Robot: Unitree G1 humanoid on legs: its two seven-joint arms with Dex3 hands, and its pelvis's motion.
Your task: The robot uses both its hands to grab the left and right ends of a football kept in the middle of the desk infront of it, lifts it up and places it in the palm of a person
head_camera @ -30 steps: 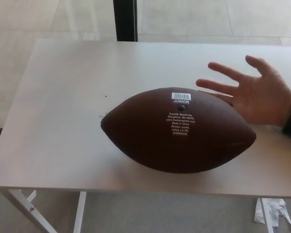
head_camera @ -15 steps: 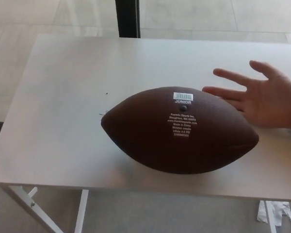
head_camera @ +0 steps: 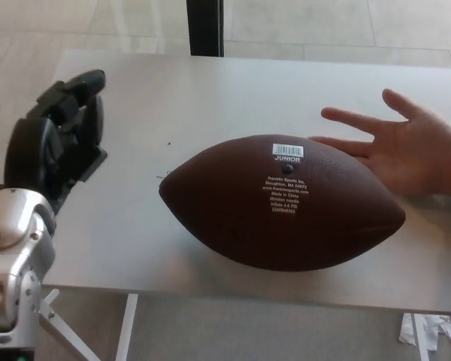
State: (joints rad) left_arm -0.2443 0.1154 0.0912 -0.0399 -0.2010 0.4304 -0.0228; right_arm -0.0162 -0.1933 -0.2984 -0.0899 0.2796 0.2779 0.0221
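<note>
A brown football (head_camera: 282,203) with a white barcode sticker and white print lies on its side in the middle of the white desk (head_camera: 135,90). My left hand (head_camera: 60,139) has come up at the left edge of the desk, open with its black fingers apart, a clear gap from the ball's left tip. A person's open palm (head_camera: 406,150) rests face up on the desk just behind the ball's right end, fingers spread toward the ball. My right hand does not show.
A dark vertical post (head_camera: 204,26) stands behind the desk's far edge. The desk's white legs (head_camera: 124,331) show below its front edge, over a pale tiled floor. A crumpled white scrap (head_camera: 425,331) lies on the floor at the lower right.
My left arm and hand have risen into view at the left of the desk. The whole picture has shifted slightly, so the camera moved. The ball stays where it was, and the person's palm has shifted slightly.
</note>
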